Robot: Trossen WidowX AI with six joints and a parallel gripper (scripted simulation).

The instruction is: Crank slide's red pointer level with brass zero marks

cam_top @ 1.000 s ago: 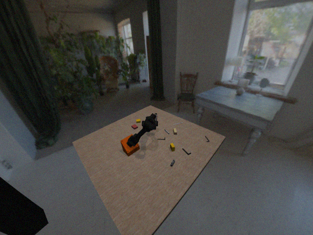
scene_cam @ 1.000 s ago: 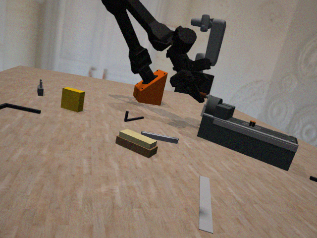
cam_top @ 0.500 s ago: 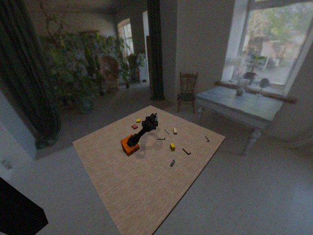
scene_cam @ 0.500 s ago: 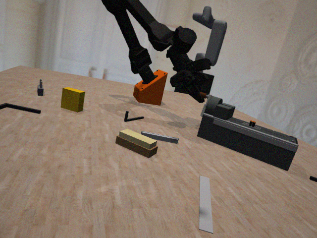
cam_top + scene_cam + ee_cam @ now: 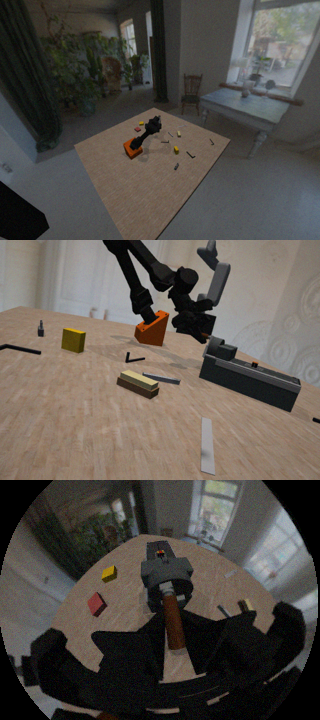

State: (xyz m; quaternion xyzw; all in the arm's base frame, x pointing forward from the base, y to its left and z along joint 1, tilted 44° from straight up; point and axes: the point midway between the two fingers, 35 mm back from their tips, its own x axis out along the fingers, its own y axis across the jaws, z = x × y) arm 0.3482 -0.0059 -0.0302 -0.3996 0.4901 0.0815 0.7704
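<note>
The machine (image 5: 248, 384) (image 5: 153, 550) is a long dark grey box with a round crank wheel (image 5: 216, 344) at its near-arm end. The crank's brown handle (image 5: 205, 335) (image 5: 173, 622) sticks out toward the arm. My gripper (image 5: 204, 338) (image 5: 168, 610) is shut on the handle, with a black finger on either side of it in the wrist view. The small slide block (image 5: 254, 364) (image 5: 160, 553) with an orange-red top sits partway along the machine's top. The brass zero marks are too small to make out, so I cannot tell whether the pointer is level with them. In the top view the arm hides most of the machine.
A yellow block (image 5: 176, 150) (image 5: 72, 340), a brown and cream block (image 5: 137, 384), a grey bar (image 5: 161, 378), a flat light strip (image 5: 207, 446) and black hex keys (image 5: 190, 154) lie about the table. A red block (image 5: 137, 129) (image 5: 97, 604) and another yellow block (image 5: 141, 123) (image 5: 109, 574) lie left of the machine.
</note>
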